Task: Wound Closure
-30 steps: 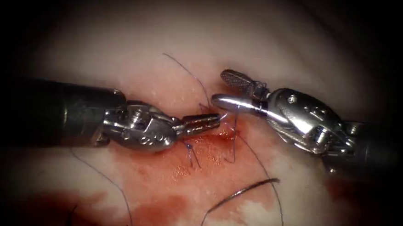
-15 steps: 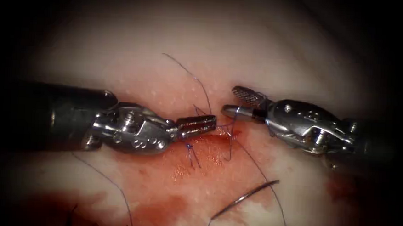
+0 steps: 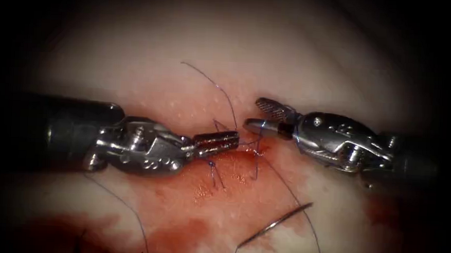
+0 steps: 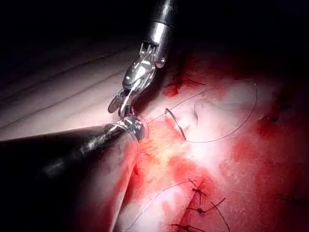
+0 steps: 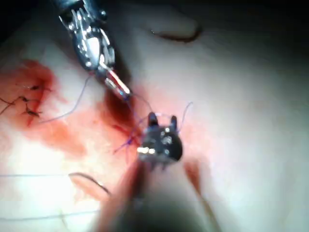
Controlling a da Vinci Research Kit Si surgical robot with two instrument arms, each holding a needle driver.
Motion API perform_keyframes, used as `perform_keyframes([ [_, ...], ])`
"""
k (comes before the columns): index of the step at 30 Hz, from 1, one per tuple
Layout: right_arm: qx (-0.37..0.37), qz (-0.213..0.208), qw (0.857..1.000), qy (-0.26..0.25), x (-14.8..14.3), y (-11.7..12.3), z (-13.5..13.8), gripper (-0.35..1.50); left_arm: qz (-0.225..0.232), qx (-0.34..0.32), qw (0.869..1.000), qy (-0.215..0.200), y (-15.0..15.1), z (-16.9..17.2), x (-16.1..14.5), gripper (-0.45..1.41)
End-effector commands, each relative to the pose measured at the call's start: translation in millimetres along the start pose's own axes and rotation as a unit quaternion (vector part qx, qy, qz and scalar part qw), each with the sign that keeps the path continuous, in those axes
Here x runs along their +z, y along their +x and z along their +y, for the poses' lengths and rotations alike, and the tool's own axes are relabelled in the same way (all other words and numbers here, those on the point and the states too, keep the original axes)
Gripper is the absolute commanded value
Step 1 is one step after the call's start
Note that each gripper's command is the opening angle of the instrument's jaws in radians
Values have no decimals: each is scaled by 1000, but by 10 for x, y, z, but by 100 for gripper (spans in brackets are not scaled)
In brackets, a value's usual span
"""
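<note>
The cut [image 3: 233,165] runs through the red-stained tissue [image 3: 301,58]. My left tool [image 3: 236,138] reaches in from the left, jaws shut on the thread [image 3: 249,141] just left of the stitch at the cut. A loose thread end [image 3: 210,82] rises behind it. Across the cut, my right tool [image 3: 252,113] has its jaws open and holds nothing. The curved needle [image 3: 277,224] lies free on the tissue in front, not in it. The left wrist view shows the needle [image 4: 175,124] and the right tool [image 4: 133,89]. The right wrist view shows the left tool [image 5: 118,87] and the right tool [image 5: 161,121].
Red fluid [image 3: 179,232] covers the tissue in front of the tools. Long thread [image 3: 123,203] trails over the tissue at front left and front right. Tied stitches [image 4: 200,203] with short cut ends sit further along the cut.
My left tool has drawn back to the left with the thread. The right tool has dropped lower and its jaws have narrowed. The needle has shifted slightly.
</note>
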Motion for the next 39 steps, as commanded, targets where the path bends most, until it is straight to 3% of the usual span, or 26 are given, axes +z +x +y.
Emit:
perform_keyframes([
  [1, 4, 4, 1000, 0, 10, 4, -1, 22, 0, 1, 1000, 0, 0, 1, 5, -45],
  [8, 8, 7, 1000, -6, 20, 12, -2, 41, -1, 1, 1000, -1, 12, 5, -10, -45],
  [16, 7, 5, 1000, -27, 22, 12, 5, 81, -6, 6, 1000, 0, 26, 10, -22, -45],
  [27, 7, 0, 999, -34, 29, 12, 2, 90, -5, 5, 1000, -1, 38, 9, -30, -45],
  [39, 8, -54, 998, -26, 52, -3, 5, 93, -15, 8, 1000, 2, 31, 16, -42, -45],
])
